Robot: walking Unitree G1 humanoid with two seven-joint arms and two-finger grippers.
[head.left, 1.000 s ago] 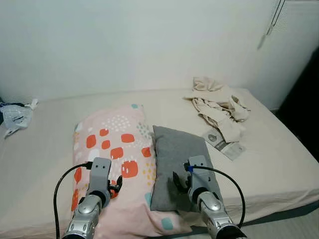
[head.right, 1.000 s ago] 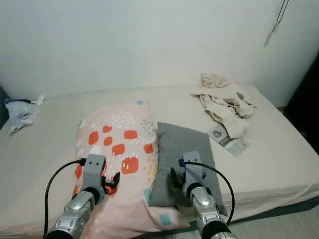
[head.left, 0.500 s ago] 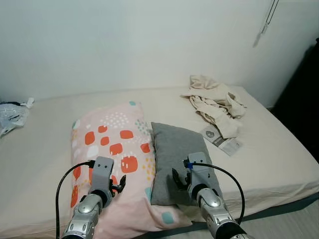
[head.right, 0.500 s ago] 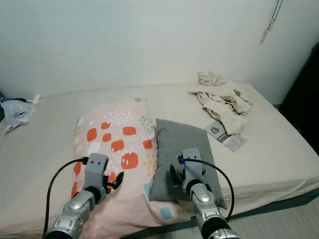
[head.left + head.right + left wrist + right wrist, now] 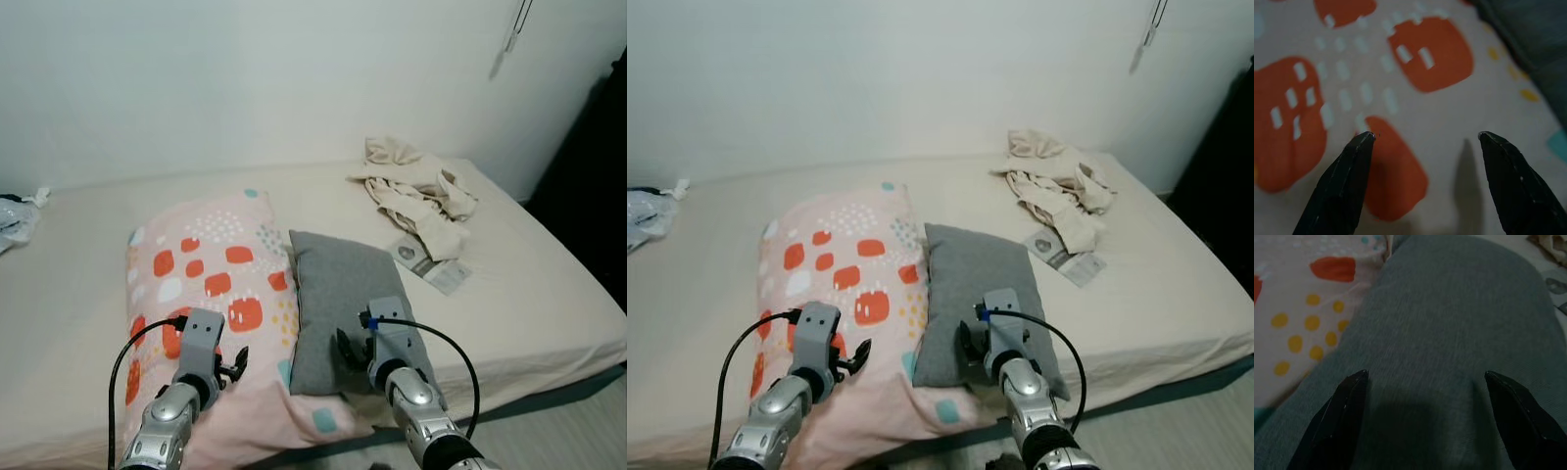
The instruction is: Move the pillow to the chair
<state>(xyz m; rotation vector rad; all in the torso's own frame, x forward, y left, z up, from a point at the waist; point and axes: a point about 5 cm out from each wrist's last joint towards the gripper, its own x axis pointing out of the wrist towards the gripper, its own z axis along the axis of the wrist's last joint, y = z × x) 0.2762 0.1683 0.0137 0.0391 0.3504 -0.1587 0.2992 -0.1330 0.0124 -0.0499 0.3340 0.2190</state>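
As both arms reach over the cream-sheeted bed (image 5: pixel 88 294), the left gripper (image 5: pixel 1422 183) hangs released above the pink pillow with orange patches (image 5: pixel 211 284), while the right gripper (image 5: pixel 1425 423), also spread, hovers over the grey rectangular pillow (image 5: pixel 338 304) lying beside it.

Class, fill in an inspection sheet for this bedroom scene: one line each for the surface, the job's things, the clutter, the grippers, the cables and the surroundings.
Surface: bed with a beige sheet.
Job's things: patterned pillow and grey pillow lie side by side, touching, near the front edge; no chair seen.
Clutter: pile of beige clothes, a paper packet beside it, a plastic bag at the bed's left edge.
Grippers: left gripper open, close above the patterned pillow; right gripper open, close above the grey pillow.
Cables: a black cable loops off each wrist.
Surroundings: white wall behind the bed.
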